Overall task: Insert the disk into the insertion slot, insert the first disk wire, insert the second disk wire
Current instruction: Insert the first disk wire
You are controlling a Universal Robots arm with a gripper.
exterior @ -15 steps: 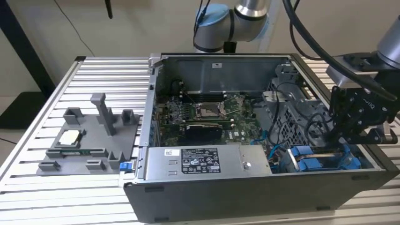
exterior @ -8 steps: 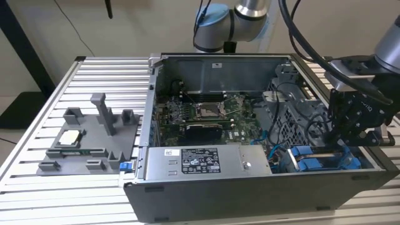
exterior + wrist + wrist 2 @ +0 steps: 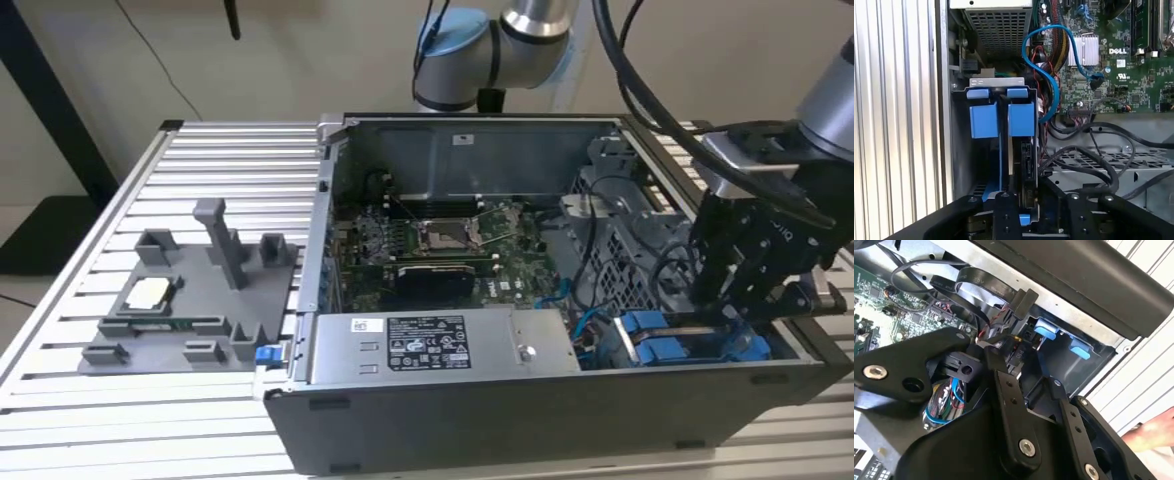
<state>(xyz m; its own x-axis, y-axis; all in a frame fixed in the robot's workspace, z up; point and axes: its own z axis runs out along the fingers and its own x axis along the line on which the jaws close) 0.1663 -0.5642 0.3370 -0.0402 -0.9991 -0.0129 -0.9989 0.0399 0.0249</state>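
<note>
Jaws hung low inside the open computer case (image 3: 441,420), at its four o'clock corner in the exterior view, and they were part open. Beneath the gripper (image 3: 741,305), the blue-framed disk (image 3: 1025,165) stood on edge in the drive bay (image 3: 996,82), a blue cable (image 3: 1054,87) looping just beside it.

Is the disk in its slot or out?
In, at least partly: in the first wrist view the disk stands edge-on inside the bay. Fully seated: cannot tell.
</note>
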